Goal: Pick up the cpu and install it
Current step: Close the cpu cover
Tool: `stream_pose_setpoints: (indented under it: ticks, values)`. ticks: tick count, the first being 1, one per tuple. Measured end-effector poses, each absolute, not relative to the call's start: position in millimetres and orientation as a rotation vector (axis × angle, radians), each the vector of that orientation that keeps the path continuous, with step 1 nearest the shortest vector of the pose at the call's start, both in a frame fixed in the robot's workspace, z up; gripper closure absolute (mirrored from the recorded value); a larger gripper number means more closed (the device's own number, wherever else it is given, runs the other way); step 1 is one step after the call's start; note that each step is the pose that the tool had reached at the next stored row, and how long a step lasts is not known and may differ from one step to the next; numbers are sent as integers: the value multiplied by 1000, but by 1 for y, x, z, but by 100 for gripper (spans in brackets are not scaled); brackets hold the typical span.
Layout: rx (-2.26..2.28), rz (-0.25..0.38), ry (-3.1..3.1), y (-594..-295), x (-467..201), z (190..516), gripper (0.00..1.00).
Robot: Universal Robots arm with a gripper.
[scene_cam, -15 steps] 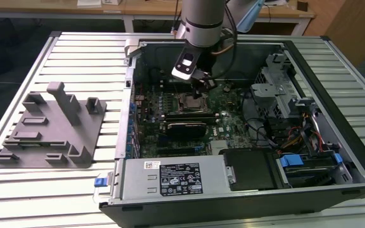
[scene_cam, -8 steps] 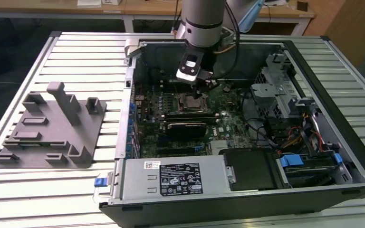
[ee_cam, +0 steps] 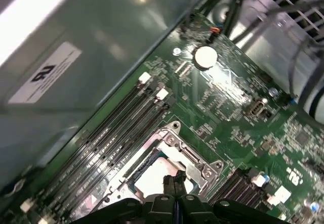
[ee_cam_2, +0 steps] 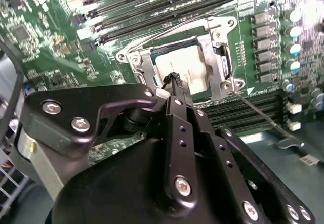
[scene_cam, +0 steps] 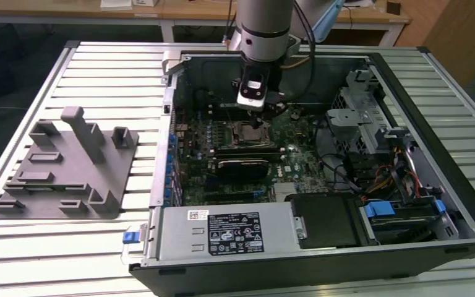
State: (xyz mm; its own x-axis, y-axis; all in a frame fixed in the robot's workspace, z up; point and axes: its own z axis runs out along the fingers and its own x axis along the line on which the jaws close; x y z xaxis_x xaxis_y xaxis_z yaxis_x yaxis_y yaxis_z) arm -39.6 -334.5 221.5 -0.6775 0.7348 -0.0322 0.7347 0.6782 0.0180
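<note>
A robotics lab: open computer case (scene_cam: 303,263) on slatted aluminium table (scene_cam: 97,68), desks (scene_cam: 180,13) behind.

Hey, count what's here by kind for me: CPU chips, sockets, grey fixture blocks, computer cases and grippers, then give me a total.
cpu: 1
socket: 1
grey fixture block: 1
computer case: 1
gripper: 1
Total: 5

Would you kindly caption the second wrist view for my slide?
Shut gripper over the cpu lying in its motherboard socket.
</note>
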Motion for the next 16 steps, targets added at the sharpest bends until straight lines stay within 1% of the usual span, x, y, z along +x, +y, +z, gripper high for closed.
stream_pose_setpoints:
  ticks: [16]
  values:
    - [811,14,2998,-334,-40,221,89]
